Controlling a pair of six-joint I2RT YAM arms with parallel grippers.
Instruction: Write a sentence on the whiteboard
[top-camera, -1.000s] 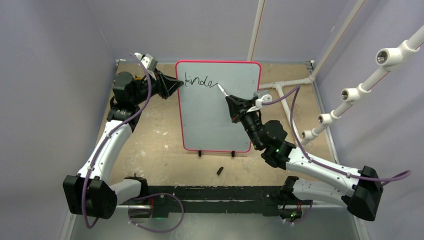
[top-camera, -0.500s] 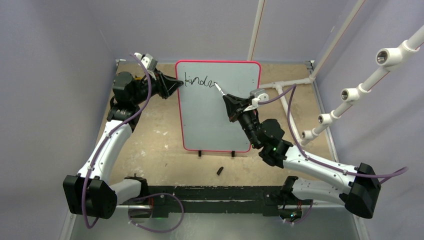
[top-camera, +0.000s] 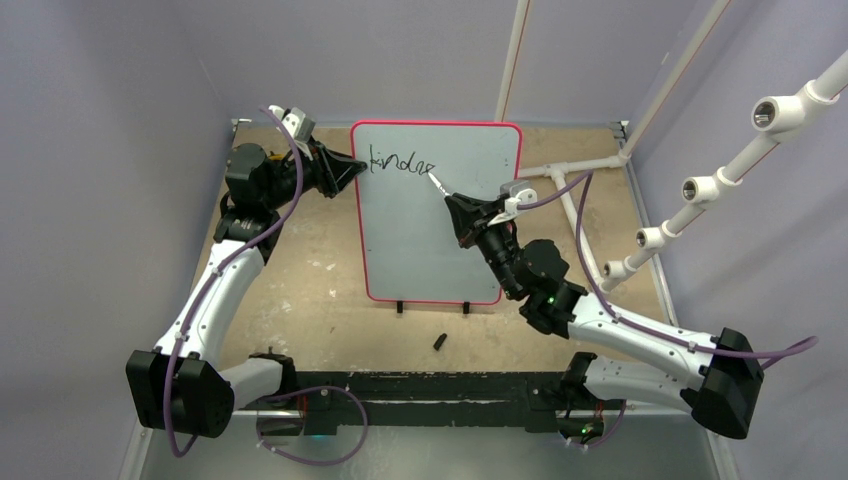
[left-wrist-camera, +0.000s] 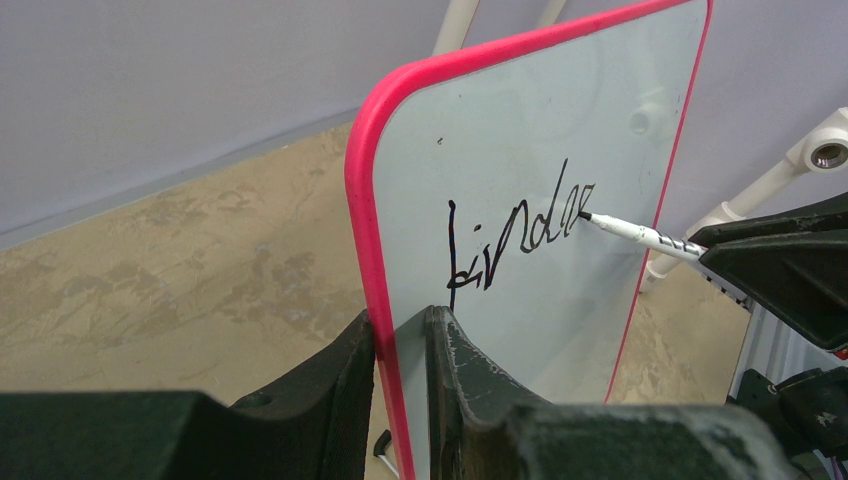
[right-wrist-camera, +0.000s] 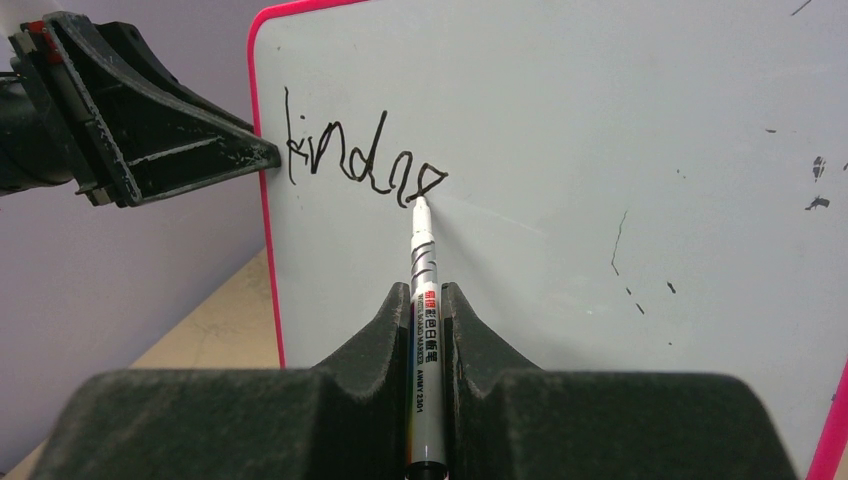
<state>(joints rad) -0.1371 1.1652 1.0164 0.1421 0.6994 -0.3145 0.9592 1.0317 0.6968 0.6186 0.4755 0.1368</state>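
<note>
The whiteboard (top-camera: 440, 220) stands upright mid-table, pale with a red-pink rim (left-wrist-camera: 362, 200). Black script reading about "kindne" (top-camera: 400, 162) runs along its top left; it also shows in the wrist views as script (right-wrist-camera: 360, 160) and script (left-wrist-camera: 520, 235). My left gripper (top-camera: 352, 168) is shut on the board's left rim, one finger on each face (left-wrist-camera: 400, 330). My right gripper (top-camera: 458, 205) is shut on a white marker (right-wrist-camera: 422, 330). The marker tip (right-wrist-camera: 418, 203) touches the board at the end of the last letter.
A small black marker cap (top-camera: 439, 341) lies on the tan table in front of the board's black feet (top-camera: 400, 306). White pipe framing (top-camera: 590, 160) stands to the right of the board. Grey walls enclose the back and sides.
The right gripper moved the marker slightly left and down, and another letter stroke has appeared at the end of the word. The left gripper has not moved.
</note>
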